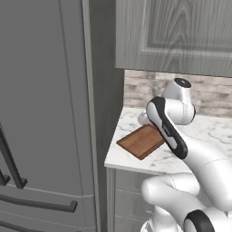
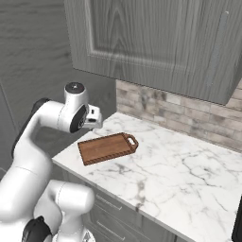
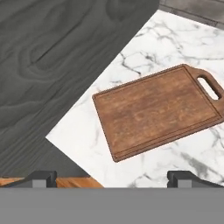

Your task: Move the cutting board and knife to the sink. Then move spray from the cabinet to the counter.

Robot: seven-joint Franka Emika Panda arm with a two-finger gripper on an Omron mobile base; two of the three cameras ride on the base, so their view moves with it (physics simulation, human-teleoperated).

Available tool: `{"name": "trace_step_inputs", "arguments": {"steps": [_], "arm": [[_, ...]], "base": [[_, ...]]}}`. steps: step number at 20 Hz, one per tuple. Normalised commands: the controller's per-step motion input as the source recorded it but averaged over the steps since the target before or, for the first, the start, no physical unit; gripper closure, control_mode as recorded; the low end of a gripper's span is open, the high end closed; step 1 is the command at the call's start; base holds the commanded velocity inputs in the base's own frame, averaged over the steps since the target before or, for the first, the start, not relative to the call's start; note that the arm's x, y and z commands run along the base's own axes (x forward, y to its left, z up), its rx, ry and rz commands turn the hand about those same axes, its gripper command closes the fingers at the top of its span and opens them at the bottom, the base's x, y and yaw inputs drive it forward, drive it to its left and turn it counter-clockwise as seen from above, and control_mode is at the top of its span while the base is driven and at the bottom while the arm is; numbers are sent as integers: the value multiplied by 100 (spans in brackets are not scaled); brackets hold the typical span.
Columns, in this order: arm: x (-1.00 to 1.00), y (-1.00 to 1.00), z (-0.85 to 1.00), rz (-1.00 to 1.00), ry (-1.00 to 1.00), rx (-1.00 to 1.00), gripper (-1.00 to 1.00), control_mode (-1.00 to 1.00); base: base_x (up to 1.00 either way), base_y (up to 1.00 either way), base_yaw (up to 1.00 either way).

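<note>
The cutting board (image 3: 157, 111) lies flat on the white marble bench (image 2: 189, 175), near the bench's left end and well clear of the brick backsplash (image 2: 189, 118). In the hand view it sits toward 1 o'clock from the claw (image 3: 111, 177), its long axis running from about 8 o'clock to 2 o'clock, with the loop handle (image 3: 209, 85) at the far, 2 o'clock end. The near short edge is the end closest to the fingertips (image 3: 41, 177) — apart from them, not touching.

The claw is spread wide and holds nothing; its two dark tips stand far apart at the bottom of the hand view. In the right base view the hand (image 2: 92, 118) hovers just off the board's plain short end, at about 12 o'clock from it, above the bench.

The board is reddish-brown wood with visible grain and a shallow groove around its rim — thin, rigid, rectangular. The bench is smooth, grey-veined stone over grey drawer fronts. Above hangs the cabinet (image 2: 156, 38), grey wood-grain with a panelled door, closed.

I judge the coming move to be a reach toward 1 o'clock, down onto a board edge; so flat a thing will likely need gripping across its thickness.
</note>
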Motion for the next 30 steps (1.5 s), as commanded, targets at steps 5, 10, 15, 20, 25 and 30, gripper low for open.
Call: {"name": "trace_step_inputs", "arguments": {"steps": [5,10,15,20,25,30], "arm": [[33,0,-29,6,1,0,-100,-100],[32,0,-31,8,0,0,-100,-100],[33,1,-33,5,1,-1,-100,-100],[37,3,-31,0,5,-2,-100,-100],[36,0,-28,0,5,0,-100,-100],[41,0,-27,0,2,0,-100,-100]], "base": [[0,0,0],[0,0,0],[0,0,0],[0,0,0],[0,0,0],[0,0,0]]}}
